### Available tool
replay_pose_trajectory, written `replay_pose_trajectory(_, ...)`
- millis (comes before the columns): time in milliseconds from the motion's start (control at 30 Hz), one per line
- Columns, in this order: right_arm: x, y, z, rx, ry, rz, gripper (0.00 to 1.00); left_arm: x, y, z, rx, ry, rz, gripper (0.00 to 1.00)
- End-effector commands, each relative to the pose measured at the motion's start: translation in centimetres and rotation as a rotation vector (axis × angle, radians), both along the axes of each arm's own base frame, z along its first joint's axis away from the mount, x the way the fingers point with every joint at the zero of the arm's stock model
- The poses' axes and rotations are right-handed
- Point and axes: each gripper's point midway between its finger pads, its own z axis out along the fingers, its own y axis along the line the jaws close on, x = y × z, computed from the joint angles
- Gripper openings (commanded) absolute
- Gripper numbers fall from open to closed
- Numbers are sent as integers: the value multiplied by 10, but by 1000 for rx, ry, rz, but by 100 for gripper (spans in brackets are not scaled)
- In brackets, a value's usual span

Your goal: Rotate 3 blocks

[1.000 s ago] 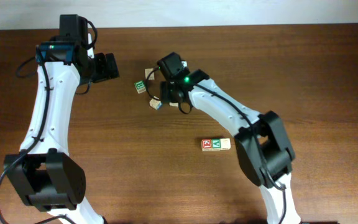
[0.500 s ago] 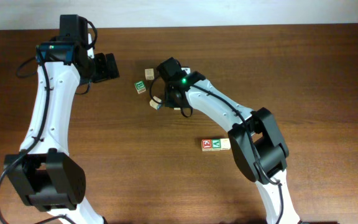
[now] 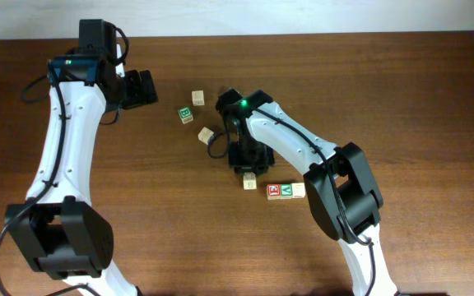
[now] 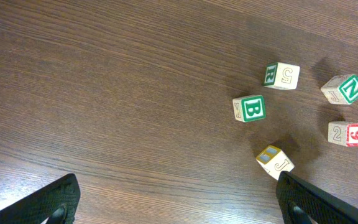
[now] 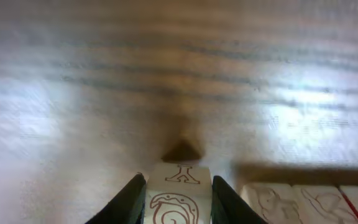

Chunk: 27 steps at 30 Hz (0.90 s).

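Several pale-wood blocks lie on the brown table. In the overhead view three sit at back centre: block (image 3: pixel 197 98), block (image 3: pixel 187 115) with a green face, and block (image 3: pixel 206 134). A red-faced block (image 3: pixel 275 191) and a green V block (image 3: pixel 296 191) stand side by side nearer the front. My right gripper (image 3: pixel 248 175) is shut on another block (image 3: pixel 250 183) just left of that pair. The right wrist view shows this block (image 5: pixel 179 186) tight between both fingers (image 5: pixel 132 200), with the pair (image 5: pixel 272 202) to its right. My left gripper (image 4: pixel 179 208) hangs open over bare wood at back left.
In the left wrist view a J block (image 4: pixel 275 162) lies just beyond my right-hand finger (image 4: pixel 316 202). Further off are a B block (image 4: pixel 249 109), a 5 block (image 4: pixel 283 75), an N block (image 4: pixel 344 89) and a 2/9 block (image 4: pixel 347 134).
My right gripper has swung from the back-centre group toward the front and closed round a block, which now sits beside the red and green pair. The left arm has not moved.
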Motion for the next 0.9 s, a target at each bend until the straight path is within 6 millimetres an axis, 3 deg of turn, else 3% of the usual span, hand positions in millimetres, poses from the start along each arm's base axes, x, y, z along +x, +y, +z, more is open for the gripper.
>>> replay_pose_trajectory(0, -8, -4, -4, -7, 43, 25, 36, 3, 1, 1, 1, -5, 8, 99)
replay_pose_trajectory(167, -11, -6, -3, -10, 56, 47, 40, 3, 1, 1, 1, -5, 8, 99)
replay_pose_trajectory(433, -10, -10, -3, -17, 47, 105, 27, 3, 1, 1, 1, -5, 8, 99)
replay_pose_trajectory(733, -27, -20, 1, -64, 118, 84, 27, 3, 1, 1, 1, -5, 8, 99)
replay_pose_trajectory(767, -28, -21, 2, -69, 123, 75, 28, 3, 1, 1, 1, -5, 8, 99)
replay_pose_trajectory(867, -30, -23, 3, -76, 134, 74, 48, 3, 1, 1, 1, -5, 8, 99)
